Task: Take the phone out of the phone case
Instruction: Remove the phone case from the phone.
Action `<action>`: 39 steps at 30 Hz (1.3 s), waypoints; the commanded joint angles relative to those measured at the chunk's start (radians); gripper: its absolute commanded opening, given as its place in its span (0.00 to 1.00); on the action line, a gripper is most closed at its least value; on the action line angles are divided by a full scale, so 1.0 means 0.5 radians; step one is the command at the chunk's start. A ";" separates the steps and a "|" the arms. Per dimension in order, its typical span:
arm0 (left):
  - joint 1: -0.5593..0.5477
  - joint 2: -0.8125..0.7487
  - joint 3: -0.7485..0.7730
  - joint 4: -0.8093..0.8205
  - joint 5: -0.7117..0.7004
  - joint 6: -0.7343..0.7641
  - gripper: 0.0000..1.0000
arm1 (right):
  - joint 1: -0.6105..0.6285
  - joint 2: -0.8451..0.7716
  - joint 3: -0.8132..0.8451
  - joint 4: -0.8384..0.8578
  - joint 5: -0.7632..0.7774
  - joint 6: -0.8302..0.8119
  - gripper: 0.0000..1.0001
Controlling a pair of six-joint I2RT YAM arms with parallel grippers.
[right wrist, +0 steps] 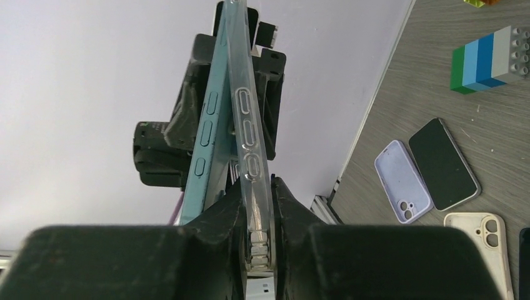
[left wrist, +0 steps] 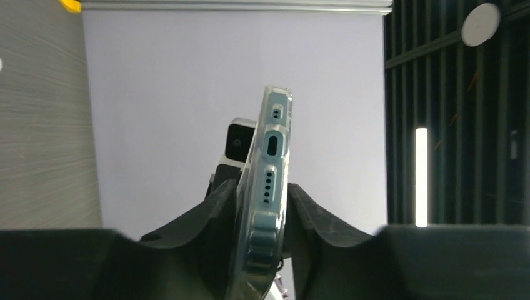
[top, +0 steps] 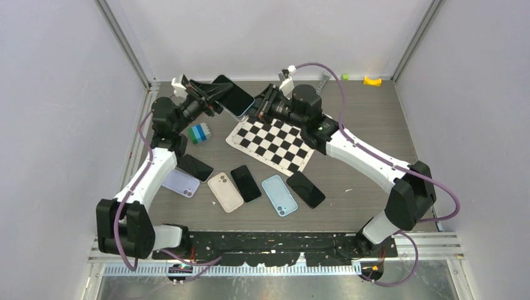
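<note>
A teal phone (top: 232, 97) in a clear phone case is held in the air over the back of the table, between both arms. In the left wrist view it stands edge-on, phone (left wrist: 270, 181), with my left gripper (left wrist: 262, 187) opening around it, a finger on each side. My right gripper (right wrist: 256, 184) is shut on the clear phone case (right wrist: 247, 125). There the teal phone (right wrist: 203, 137) lies just left of the case wall, a narrow gap showing between them. From above, the left gripper (top: 209, 97) and right gripper (top: 262, 111) face each other.
A checkered mat (top: 275, 145) lies under the right arm and a stack of coloured blocks (top: 199, 134) beside the left arm. In a row nearer the front lie a lilac case (top: 181, 183), a beige case (top: 225, 192), a light blue case (top: 279, 195) and three black phones (top: 246, 183).
</note>
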 commanded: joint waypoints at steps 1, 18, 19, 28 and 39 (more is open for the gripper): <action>-0.072 -0.159 0.033 0.026 0.204 0.124 0.42 | 0.050 -0.062 -0.160 0.285 0.134 -0.140 0.01; -0.025 -0.296 0.311 -1.799 -0.020 1.100 0.78 | 0.046 -0.119 -0.318 0.426 0.428 -0.460 0.01; -0.025 -0.300 0.353 -1.858 -0.033 1.147 0.79 | 0.046 -0.118 -0.323 0.429 0.433 -0.463 0.01; -0.024 -0.308 0.159 -1.281 0.160 0.738 0.77 | 0.046 -0.116 -0.335 0.533 0.415 -0.404 0.01; -0.042 -0.328 0.038 -0.973 0.201 0.495 0.53 | 0.043 -0.089 -0.360 0.623 0.376 -0.324 0.01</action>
